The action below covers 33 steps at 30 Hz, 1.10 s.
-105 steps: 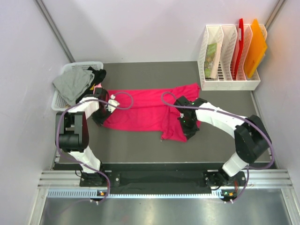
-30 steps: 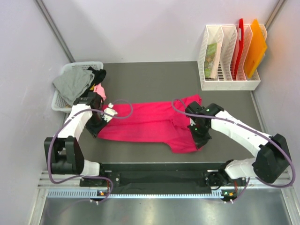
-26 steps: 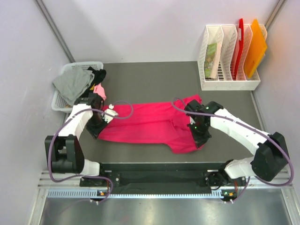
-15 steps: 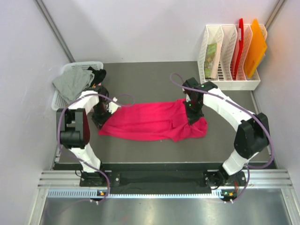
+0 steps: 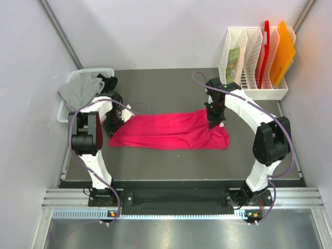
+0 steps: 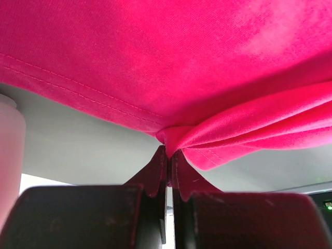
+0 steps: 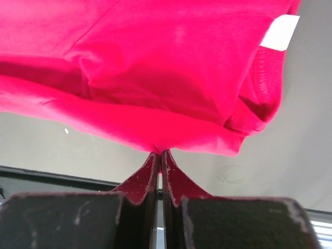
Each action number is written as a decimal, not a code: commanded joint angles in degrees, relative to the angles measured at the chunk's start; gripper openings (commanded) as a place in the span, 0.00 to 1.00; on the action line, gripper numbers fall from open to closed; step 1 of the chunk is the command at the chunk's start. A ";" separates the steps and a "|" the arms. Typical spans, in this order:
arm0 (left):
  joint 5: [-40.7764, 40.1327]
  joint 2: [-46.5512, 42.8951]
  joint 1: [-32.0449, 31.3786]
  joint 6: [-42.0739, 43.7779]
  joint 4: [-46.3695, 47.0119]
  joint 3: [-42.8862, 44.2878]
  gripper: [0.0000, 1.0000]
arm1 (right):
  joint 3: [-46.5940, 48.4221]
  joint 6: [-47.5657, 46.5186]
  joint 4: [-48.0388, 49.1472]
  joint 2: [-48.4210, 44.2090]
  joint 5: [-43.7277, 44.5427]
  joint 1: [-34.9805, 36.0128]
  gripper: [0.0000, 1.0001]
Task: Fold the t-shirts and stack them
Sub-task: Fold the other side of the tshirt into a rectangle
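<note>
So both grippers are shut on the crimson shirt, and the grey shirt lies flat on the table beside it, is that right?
Not quite: the grey shirt is draped over the white basket at the far left, not flat on the table, as the top external view shows. The rest holds: the left gripper and the right gripper are each shut on the crimson shirt.

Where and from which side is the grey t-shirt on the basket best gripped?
Probably from above, at a raised fold of the grey t-shirt: it lies crumpled over the white basket's rim, with no flat edge showing to slide under.
</note>
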 commanded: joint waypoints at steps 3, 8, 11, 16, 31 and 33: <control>-3.36 -0.44 0.38 1.95 0.21 2.06 0.00 | 3.46 -0.89 0.05 -0.85 0.81 -2.19 0.00; -2.57 -5.53 0.38 2.48 -4.87 1.98 0.00 | -1.88 -0.19 -0.57 -6.73 -1.03 -2.10 0.00; -0.12 -9.04 0.38 1.77 -9.17 0.40 0.00 | -7.07 -0.01 -0.92 -11.12 -2.70 -1.67 0.00; 2.96 -15.72 0.38 0.28 -14.20 -4.43 0.00 | -12.53 -0.10 -2.15 -15.97 -3.41 -0.88 0.00; 8.06 -27.95 0.20 -3.59 -19.66 -19.64 0.01 | -21.59 0.60 -4.52 -25.82 -4.38 0.00 0.00; 8.24 -26.46 0.20 -3.85 -17.99 -19.56 0.01 | -20.72 0.60 -4.17 -24.95 -3.50 -0.08 0.00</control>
